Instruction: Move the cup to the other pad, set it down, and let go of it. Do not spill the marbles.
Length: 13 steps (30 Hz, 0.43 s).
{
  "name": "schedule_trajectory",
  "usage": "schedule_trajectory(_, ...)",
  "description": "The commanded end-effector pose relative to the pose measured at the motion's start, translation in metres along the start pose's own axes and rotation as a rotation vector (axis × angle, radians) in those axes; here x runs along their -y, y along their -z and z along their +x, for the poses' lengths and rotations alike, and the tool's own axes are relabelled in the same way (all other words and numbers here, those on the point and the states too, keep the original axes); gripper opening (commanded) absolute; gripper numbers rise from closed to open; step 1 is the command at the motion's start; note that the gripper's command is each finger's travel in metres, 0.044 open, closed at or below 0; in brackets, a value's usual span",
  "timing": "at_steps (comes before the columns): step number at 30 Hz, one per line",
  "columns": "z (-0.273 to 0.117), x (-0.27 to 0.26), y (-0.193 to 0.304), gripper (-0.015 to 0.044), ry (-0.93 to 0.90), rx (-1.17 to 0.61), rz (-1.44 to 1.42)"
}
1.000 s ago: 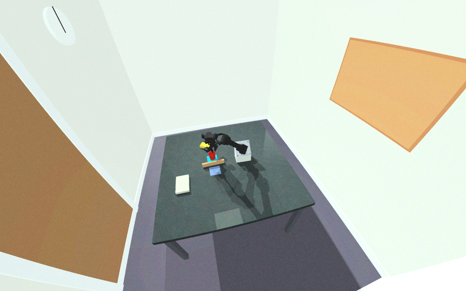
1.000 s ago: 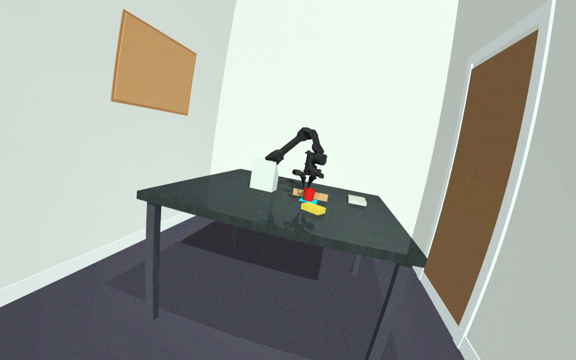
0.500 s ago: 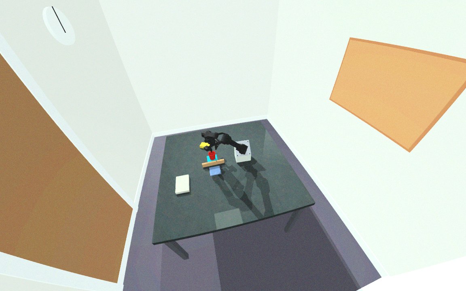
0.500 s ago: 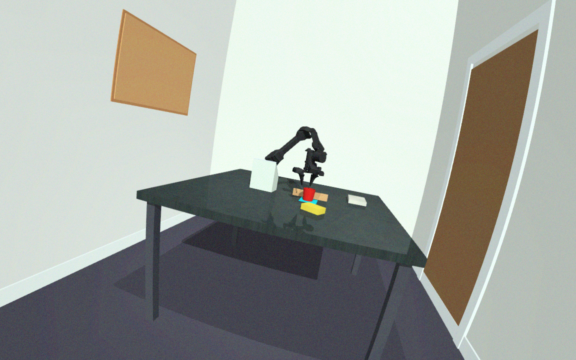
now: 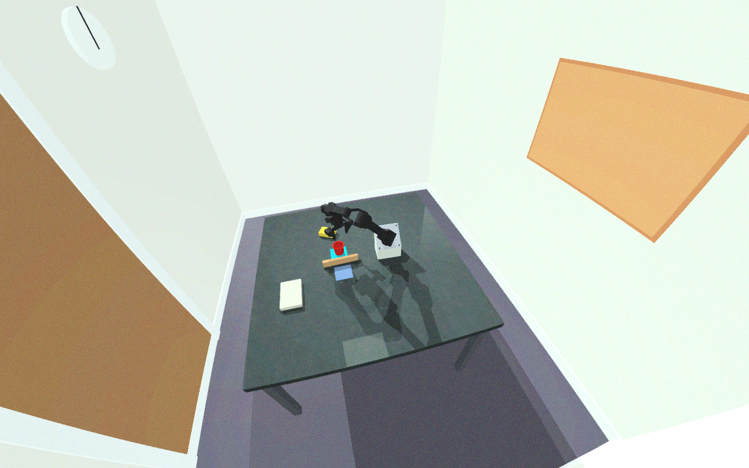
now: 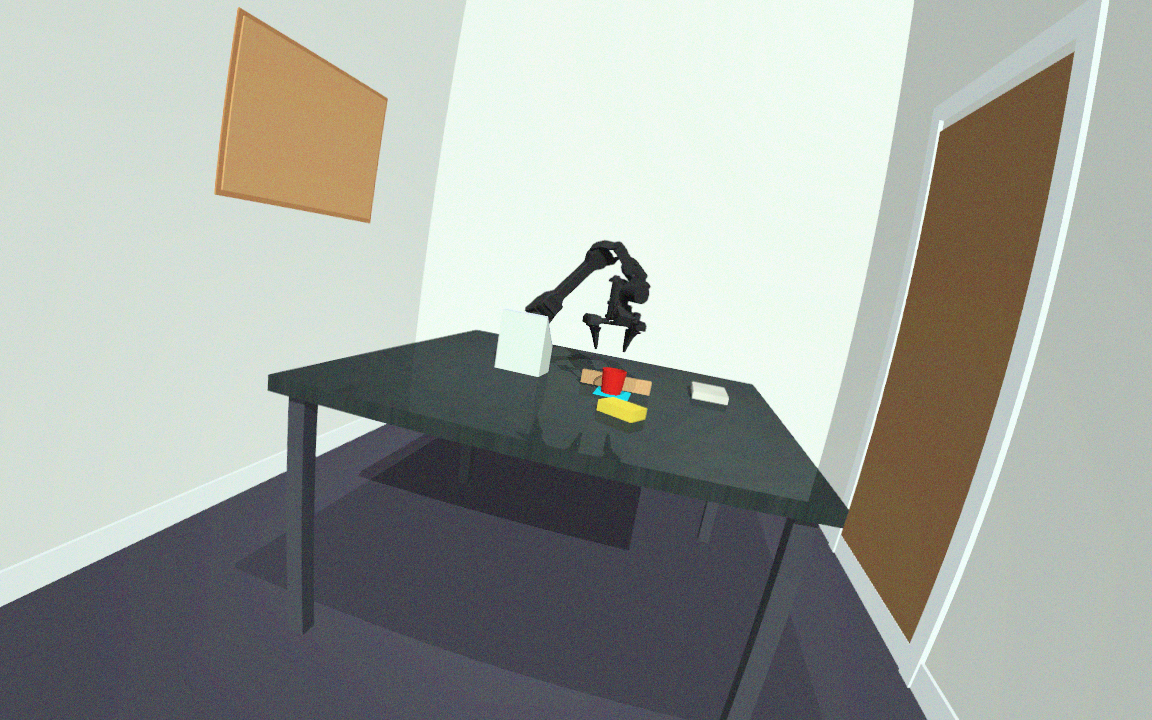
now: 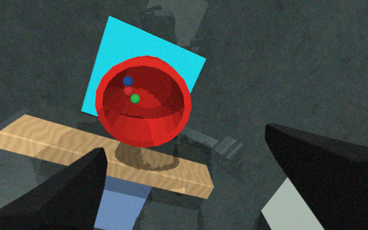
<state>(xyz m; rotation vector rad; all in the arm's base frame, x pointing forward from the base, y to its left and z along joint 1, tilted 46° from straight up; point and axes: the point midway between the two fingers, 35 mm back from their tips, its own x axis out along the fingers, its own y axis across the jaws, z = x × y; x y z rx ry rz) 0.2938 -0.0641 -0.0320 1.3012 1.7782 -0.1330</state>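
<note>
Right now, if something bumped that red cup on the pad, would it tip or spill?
The cup stands upright on the cyan pad, free of the open jaws, so a light nudge would probably slide it rather than topple it. It looks rigid. The three marbles lie loose on its bottom and would likely roll to one side, spilling only on a hard tilt.

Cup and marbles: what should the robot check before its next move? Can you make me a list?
1. Cup stands upright on the bright blue pad: ok.
2. Blue, red and green marbles are inside the cup: ok.
3. Hand is open, holding nothing: ok.
4. Hand is above the cup, not touching it: ok.
5. Cup sits fully within the pad's edges: cannot tell, the cup hides its own base.
6. Wooden bar is apart from the cup: cannot tell.
</note>
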Motion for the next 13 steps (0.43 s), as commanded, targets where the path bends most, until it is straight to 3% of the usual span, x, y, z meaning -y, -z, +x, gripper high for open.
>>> schedule_trajectory(1,-0.0172,-0.0001,-0.0003,0.0440,0.003,0.005,-0.010)
schedule_trajectory(13,-0.0190,0.0002,0.0001,0.0440,-0.002,0.005,-0.002)
